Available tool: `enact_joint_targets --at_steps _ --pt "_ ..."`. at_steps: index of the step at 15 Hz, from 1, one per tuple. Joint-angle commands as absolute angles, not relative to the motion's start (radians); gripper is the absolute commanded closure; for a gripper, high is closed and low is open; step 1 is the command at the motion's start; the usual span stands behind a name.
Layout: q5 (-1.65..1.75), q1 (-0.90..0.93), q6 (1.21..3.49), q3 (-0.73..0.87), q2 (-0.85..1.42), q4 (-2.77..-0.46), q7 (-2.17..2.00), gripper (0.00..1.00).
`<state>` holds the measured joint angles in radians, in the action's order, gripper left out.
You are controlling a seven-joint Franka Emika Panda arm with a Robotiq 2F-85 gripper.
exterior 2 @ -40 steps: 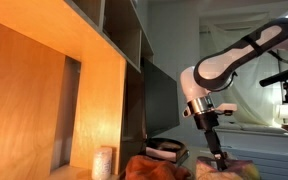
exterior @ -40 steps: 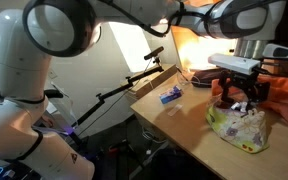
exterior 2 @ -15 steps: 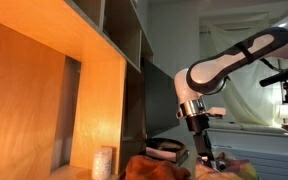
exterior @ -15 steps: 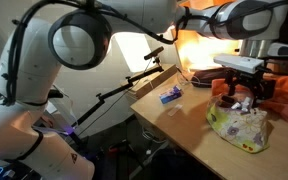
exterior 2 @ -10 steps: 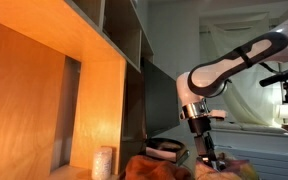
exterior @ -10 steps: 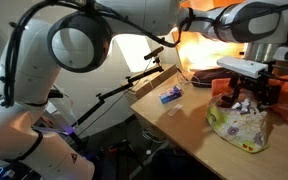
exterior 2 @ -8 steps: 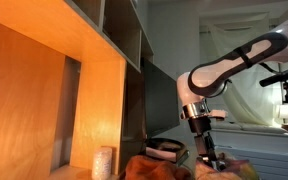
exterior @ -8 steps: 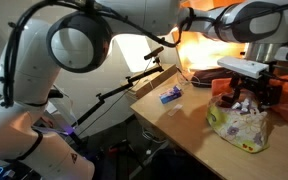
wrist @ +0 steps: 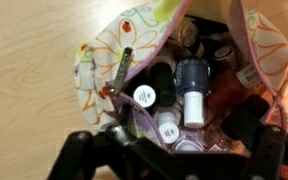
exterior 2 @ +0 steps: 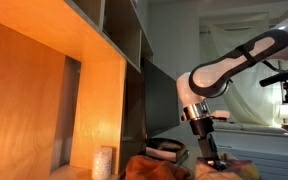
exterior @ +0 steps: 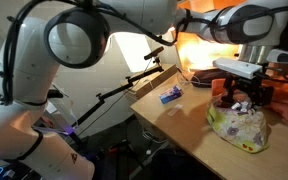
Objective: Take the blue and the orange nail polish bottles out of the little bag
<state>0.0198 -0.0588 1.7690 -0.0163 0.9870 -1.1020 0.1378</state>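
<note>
On the counter [exterior: 184,120], near its front edge, sits the little bag [exterior: 238,128], open beneath the gripper [exterior: 242,100], jaws apart. Bottles crowd inside, so closing may snag fabric or a neighbour instead of the white-capped blue bottle [wrist: 192,78].

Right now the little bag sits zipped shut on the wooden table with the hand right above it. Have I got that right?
Not quite: the little bag is open, not zipped shut. The wrist view looks straight down into it at several nail polish bottles. The rest holds: it sits on the wooden table with the hand above it.
</note>
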Motion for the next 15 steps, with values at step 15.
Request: enact_joint_targets --at_steps 15 --pt "0.125 -0.01 2.213 -0.002 0.529 -1.801 0.148 0.0"
